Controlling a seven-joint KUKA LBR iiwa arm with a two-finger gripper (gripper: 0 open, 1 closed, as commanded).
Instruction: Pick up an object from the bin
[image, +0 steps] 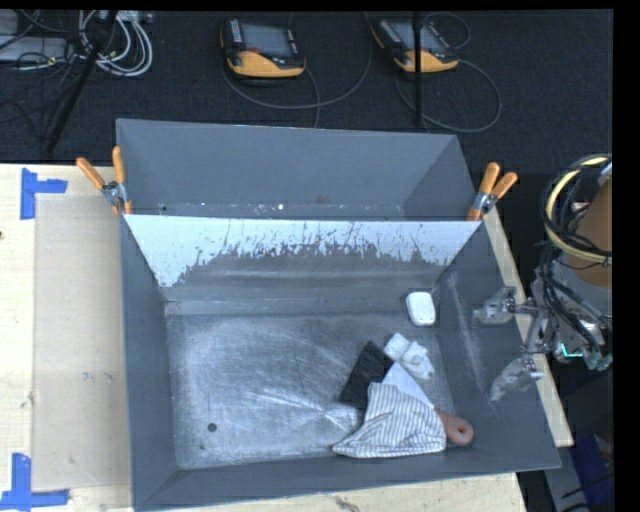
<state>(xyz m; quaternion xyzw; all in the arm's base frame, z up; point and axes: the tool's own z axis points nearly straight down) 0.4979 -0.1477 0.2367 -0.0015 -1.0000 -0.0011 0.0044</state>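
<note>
**Gripper spread wide over the bin's right wall, nothing in it**

The grey bin (240, 350) holds a small cluster at the lower right of its floor. From the left: a black oblong block (364, 374), a crumpled striped cloth (395, 424) overlapping its lower end, small white pieces (410, 355) just above the cloth, a white rounded piece (421, 308) lying apart further up, and a brown round thing (459, 432) touching the cloth's right edge. Right of them all, the gripper (502, 346) hangs over the sloped right wall, fingers apart and holding nothing.
</note>
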